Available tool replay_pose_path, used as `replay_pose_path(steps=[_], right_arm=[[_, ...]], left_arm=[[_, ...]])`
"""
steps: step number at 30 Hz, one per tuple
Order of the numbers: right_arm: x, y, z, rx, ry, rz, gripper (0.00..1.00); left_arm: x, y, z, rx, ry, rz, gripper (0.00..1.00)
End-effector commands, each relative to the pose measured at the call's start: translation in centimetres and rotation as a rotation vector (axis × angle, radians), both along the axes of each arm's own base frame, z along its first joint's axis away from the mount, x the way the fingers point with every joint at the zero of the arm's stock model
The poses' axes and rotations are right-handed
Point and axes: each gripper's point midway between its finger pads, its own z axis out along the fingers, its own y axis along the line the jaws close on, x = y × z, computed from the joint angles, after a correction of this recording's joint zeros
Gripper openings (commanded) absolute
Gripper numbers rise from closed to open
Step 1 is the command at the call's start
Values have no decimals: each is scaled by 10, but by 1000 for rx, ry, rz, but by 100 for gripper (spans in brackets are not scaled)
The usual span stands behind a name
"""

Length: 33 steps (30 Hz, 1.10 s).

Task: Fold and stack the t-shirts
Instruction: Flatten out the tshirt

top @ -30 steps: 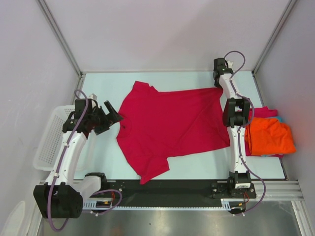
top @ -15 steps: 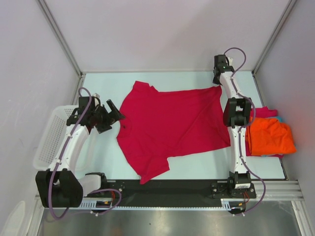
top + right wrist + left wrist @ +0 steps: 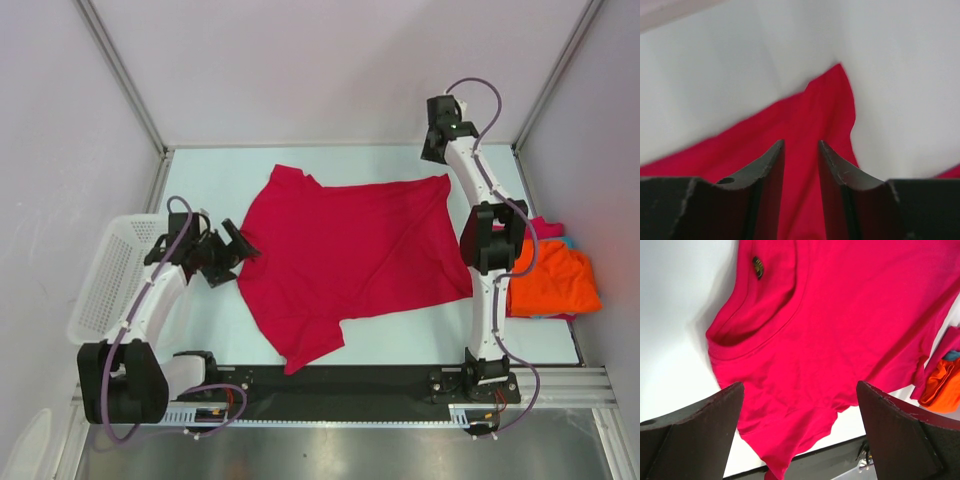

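While the crimson red short-sleeved cloth t-shirt [image 3: 350, 250] lay spread flat and unfolded on the pale table [image 3: 220, 170], the left gripper [image 3: 238, 250] hovered with its jaws spread wide and empty. The shirt's collar sat just ahead of its fingertips. The right gripper [image 3: 437, 150] hung above the shirt's far hem corner, its dark fingers [image 3: 771, 159] parted by a narrow gap with no cloth caught between them. That red corner lay just beyond and beneath the tips. Well back from the right gripper, beside its own arm, an orange shirt [image 3: 548, 280] topped a pile with magenta-pink [image 3: 540, 227] and teal [image 3: 568, 242] edges showing. Judging by that, some shirts looked finished and stacked, while the red one had yet to take its first fold and join them.
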Motion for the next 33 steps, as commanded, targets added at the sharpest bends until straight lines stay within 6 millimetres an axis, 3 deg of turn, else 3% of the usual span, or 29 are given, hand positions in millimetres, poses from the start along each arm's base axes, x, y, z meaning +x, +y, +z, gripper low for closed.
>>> replay_pose_path(steps=[1, 2, 6, 8, 11, 14, 15, 17, 19, 26, 33], right_arm=[[-27, 47, 15, 116, -5, 73, 37], [-36, 54, 5, 137, 19, 76, 37], [-54, 87, 14, 148, 23, 140, 36], [-62, 91, 20, 148, 32, 153, 36], [-75, 102, 36, 160, 19, 185, 34], [-91, 115, 53, 172, 1, 226, 34], [-99, 119, 51, 170, 13, 235, 34], [-107, 121, 64, 176, -11, 248, 34], [-115, 123, 64, 172, -2, 260, 34], [-127, 125, 85, 176, -27, 278, 33], [-142, 117, 114, 166, -65, 283, 33]], left_arm=[[-2, -6, -2, -48, -21, 32, 100], [-3, -9, -5, -43, -14, 30, 100], [-6, -17, -23, -28, 16, 13, 99], [-7, -17, -29, -21, 25, 21, 100], [-3, -14, -32, 13, 22, 35, 99], [3, -3, -29, 97, 0, 76, 100], [7, 8, -29, 163, -12, 111, 99], [7, 16, -30, 243, 4, 115, 100], [13, 22, -25, 310, -6, 121, 99], [16, 19, -44, 322, 34, 98, 95], [17, 29, -49, 370, 42, 130, 93]])
